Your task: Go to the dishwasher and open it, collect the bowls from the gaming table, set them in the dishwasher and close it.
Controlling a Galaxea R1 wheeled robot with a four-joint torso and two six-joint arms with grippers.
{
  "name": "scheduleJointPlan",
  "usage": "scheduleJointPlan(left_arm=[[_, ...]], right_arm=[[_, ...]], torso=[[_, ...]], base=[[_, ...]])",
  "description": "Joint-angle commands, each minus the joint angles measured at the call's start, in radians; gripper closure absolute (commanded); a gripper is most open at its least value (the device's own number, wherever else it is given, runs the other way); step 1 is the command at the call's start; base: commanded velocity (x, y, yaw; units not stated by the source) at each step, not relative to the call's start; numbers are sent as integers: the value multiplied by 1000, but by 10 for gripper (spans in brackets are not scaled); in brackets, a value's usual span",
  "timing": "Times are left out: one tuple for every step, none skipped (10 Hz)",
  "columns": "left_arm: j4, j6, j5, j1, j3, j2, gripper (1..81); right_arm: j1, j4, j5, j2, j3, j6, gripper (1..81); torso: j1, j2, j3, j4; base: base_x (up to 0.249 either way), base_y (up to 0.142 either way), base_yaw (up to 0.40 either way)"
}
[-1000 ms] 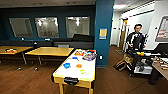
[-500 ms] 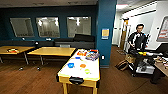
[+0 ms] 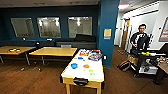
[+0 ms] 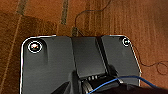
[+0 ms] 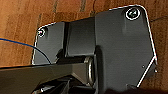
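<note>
The gaming table (image 3: 98,75) stands straight ahead in the head view, with a glossy white top, yellow sides and a black goal slot (image 3: 80,81) at its near end. On the near half of its top sit a blue bowl (image 3: 74,65), an orange bowl (image 3: 86,66) and a light green bowl (image 3: 91,72). Both wrist views look down past the robot's dark plate onto the wooden floor (image 4: 140,22). The dishwasher is out of view.
Coloured boxes (image 3: 95,56) lie at the table's far end. Two yellow-wood tables (image 3: 53,51) stand to the left and a blue pillar (image 3: 108,30) behind. A person (image 3: 140,41) with a rig cart (image 3: 147,65) is at the right. Thin cables (image 4: 150,65) lie on the floor.
The camera has moved: the gaming table now sits a little further right in the head view and slightly nearer. The bowls lie as before.
</note>
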Motion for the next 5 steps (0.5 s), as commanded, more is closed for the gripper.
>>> scheduleJointPlan(left_arm=[[10,4,42,-61,5,-2,10],[10,4,42,-61,5,-2,10],[8,4,42,-61,5,-2,10],[8,4,42,-61,5,-2,10],[7,4,42,-61,5,-2,10]], right_arm=[[48,-3,-50,-3,7,-4,10],[48,-3,-52,-3,7,-4,10],[48,-3,-50,-3,7,-4,10],[48,-3,-52,-3,7,-4,10],[48,-4,-50,-3,7,-4,10]], torso=[[0,0,0,0],[0,0,0,0],[0,0,0,0],[0,0,0,0],[0,0,0,0]], base=[[111,121,0],[112,119,0],[112,119,0],[105,136,0],[101,152,0]])
